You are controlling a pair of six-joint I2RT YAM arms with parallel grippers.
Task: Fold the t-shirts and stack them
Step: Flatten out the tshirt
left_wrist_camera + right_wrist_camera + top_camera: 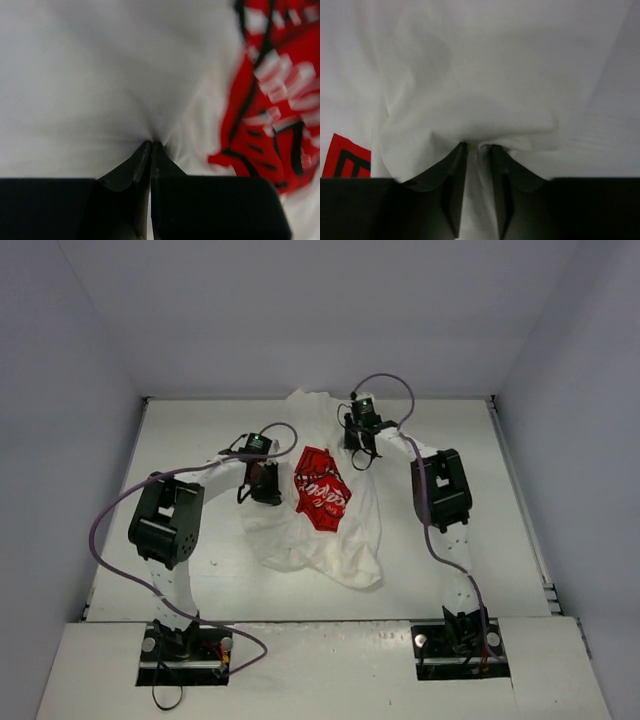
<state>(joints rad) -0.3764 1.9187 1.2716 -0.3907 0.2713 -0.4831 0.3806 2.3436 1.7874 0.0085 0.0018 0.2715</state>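
Crumpled t-shirt [335,545], red print [321,490] facing up, lies at mid-surface [190,440] between both pincers. The left pincer [151,146] is clamped tight on white cloth beside the print; the right pincer [477,147], nearer the far edge, is partly open around a bunched fold.

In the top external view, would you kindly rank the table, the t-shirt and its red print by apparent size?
Largest to smallest:
1. the table
2. the t-shirt, crumpled on it
3. the red print, only a patch of the shirt
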